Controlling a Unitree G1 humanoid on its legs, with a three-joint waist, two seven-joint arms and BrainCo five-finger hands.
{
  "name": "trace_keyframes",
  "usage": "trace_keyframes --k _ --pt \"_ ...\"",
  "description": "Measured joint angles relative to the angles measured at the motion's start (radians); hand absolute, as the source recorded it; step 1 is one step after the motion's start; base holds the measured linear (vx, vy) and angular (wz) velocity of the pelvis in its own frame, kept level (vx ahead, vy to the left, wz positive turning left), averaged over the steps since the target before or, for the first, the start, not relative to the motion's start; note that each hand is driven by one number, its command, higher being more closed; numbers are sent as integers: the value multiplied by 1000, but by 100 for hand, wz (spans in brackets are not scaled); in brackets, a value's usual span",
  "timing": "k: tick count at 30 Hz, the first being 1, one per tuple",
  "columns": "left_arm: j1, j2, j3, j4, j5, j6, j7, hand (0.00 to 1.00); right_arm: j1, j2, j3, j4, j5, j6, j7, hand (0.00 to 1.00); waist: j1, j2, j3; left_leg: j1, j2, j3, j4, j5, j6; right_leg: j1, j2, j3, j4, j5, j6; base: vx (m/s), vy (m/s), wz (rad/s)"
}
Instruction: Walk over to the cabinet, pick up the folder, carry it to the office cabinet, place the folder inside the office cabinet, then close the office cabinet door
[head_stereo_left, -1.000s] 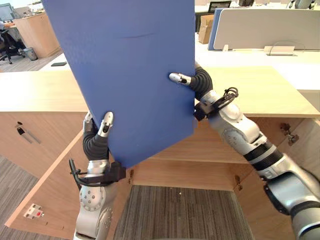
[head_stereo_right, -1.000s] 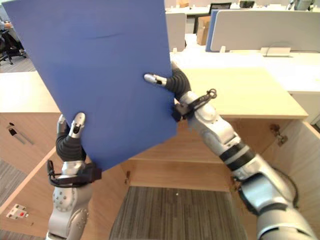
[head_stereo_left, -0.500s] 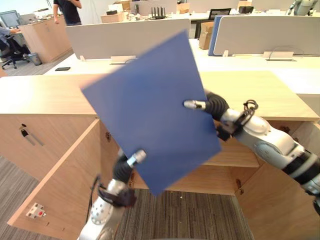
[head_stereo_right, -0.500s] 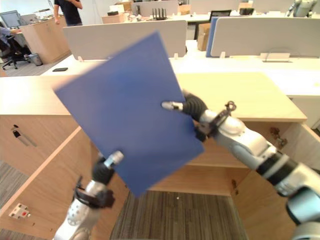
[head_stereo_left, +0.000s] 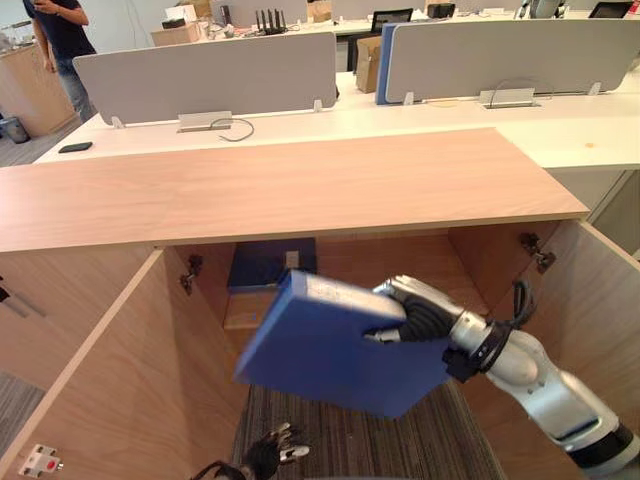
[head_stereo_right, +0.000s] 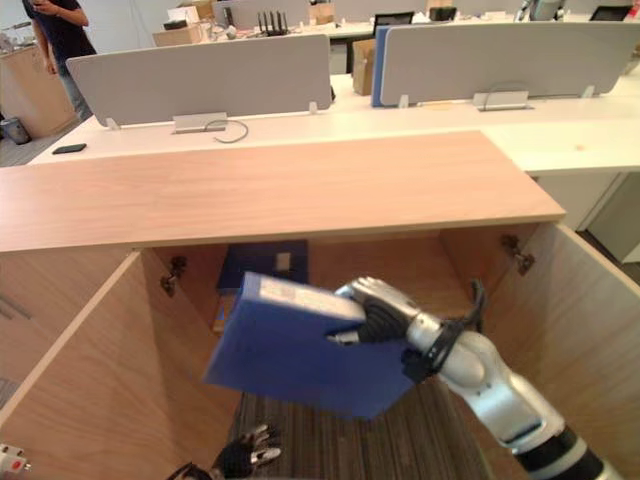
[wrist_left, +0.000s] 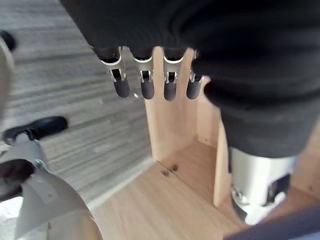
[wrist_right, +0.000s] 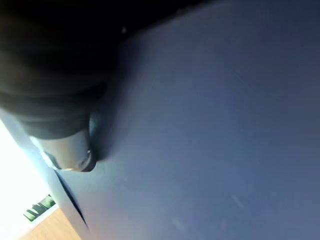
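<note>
The pale wood office cabinet (head_stereo_left: 300, 185) stands with both doors swung wide toward the near side, left door (head_stereo_left: 110, 380) and right door (head_stereo_left: 600, 300), leaving its mouth free apart from a blue item (head_stereo_left: 265, 265) at the far left inside. The flat, rigid blue folder (head_stereo_left: 320, 350) hangs in front of that mouth, broad face up and near, thick pale edge turned toward the far interior, left corner dipping low. The right hand (head_stereo_left: 415, 312) clamps its right edge with curled fingers, and the left hand (head_stereo_left: 268, 455) hangs low over the striped carpet (head_stereo_left: 340, 450) with fingers (wrist_left: 142, 82) straight, holding nothing.
</note>
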Motion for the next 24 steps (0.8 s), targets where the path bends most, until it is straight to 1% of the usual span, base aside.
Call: trace_keyframes --k 1,3,5,6,7,8,9,10,11,13,14,15,17,19,20,22,23,24 --pt "1 -8 22 31 16 0 7 0 12 0 -1 17 -44 -7 -6 100 0 0 6 0 -1 0 2 -1 0 1 3 0 1 0 0 0 0 0" --pt "-5 -16 114 113 61 1 28 0 48 2 0 104 -190 -14 -7 100 2 -1 14 0 -3 -1 10 -5 -1 2 3 0 5 0 0 0 0 0" --pt "-6 -22 166 138 87 0 39 0 48 3 1 170 -250 -18 -7 100 4 4 28 -6 -2 0 37 -20 0 4 -2 0 13 -4 3 0 0 0" --pt "-9 -22 185 158 113 -1 53 0 45 8 1 229 -285 -17 -11 100 2 7 45 -25 1 0 80 -41 2 -4 -6 0 32 -11 5 -61 31 -4" --pt "-9 -23 193 168 140 -1 65 0 39 11 3 283 -309 -17 -12 100 2 24 58 -46 5 -1 130 -65 4 -19 -8 0 65 -27 7 -59 28 -3" --pt "-8 -24 193 175 155 0 71 0 34 12 4 311 -322 -17 -11 100 2 28 68 -59 8 -1 159 -78 6 -31 -9 -1 90 -38 9 -75 15 -1" --pt "-7 -30 195 184 175 2 80 0 18 17 5 368 -328 -15 -12 100 2 41 92 -81 17 -5 211 -101 9 -50 -11 -2 136 -58 11 -94 25 -1" --pt "-5 -38 194 189 190 1 87 0 -9 39 5 430 -334 -3 -12 100 3 54 110 -104 22 -5 259 -123 12 -74 -12 -3 182 -78 13 -123 36 1" --pt "-5 -45 201 188 192 0 91 0 -26 54 5 461 -337 6 -15 100 3 60 122 -113 24 -7 283 -134 14 -86 -13 -3 207 -89 14 -167 59 -1" --pt "-5 -55 201 159 195 -4 99 0 -115 114 3 557 -337 45 -27 100 5 80 169 -170 29 -7 394 -182 28 -159 -20 7 327 -145 20 -187 70 -5" --pt "-5 -55 201 150 195 -7 100 0 -140 129 0 575 -335 53 -35 100 6 84 181 -188 30 -6 425 -194 31 -183 -23 9 367 -163 22 -213 75 -5" --pt "-8 -54 202 128 183 -11 104 0 -195 162 -10 609 -321 81 -56 100 5 86 212 -234 28 -4 497 -223 40 -244 -35 14 465 -205 27 -166 57 0" --pt "-8 -53 204 111 171 -18 108 0 -235 194 -38 626 -290 108 -79 100 7 87 238 -283 24 -5 573 -255 49 -304 -51 17 563 -248 30 -148 60 6" --pt "-10 -55 211 88 155 -25 117 0 -291 249 -104 647 -218 145 -116 100 13 92 270 -356 16 0 681 -308 60 -392 -73 29 696 -314 36 -121 70 2" --pt "-11 -55 214 86 153 -26 119 0 -307 262 -121 655 -192 152 -124 100 15 92 275 -374 13 3 705 -320 64 -416 -81 32 728 -327 38 -79 65 -3" --pt "-16 -64 237 87 132 -26 139 0 -360 302 -188 683 -34 176 -172 100 18 91 287 -437 0 15 779 -358 74 -496 -105 47 827 -372 45 -53 57 -1" --pt "-16 -65 250 87 124 -26 145 0 -376 322 -221 683 31 185 -193 100 20 87 292 -457 -7 23 807 -372 78 -528 -120 55 869 -390 48 2 38 -4" --pt "-19 -68 264 87 120 -26 148 0 -396 342 -261 684 129 189 -219 100 24 82 300 -474 -16 39 836 -390 83 -561 -134 71 920 -413 53 28 28 -7"
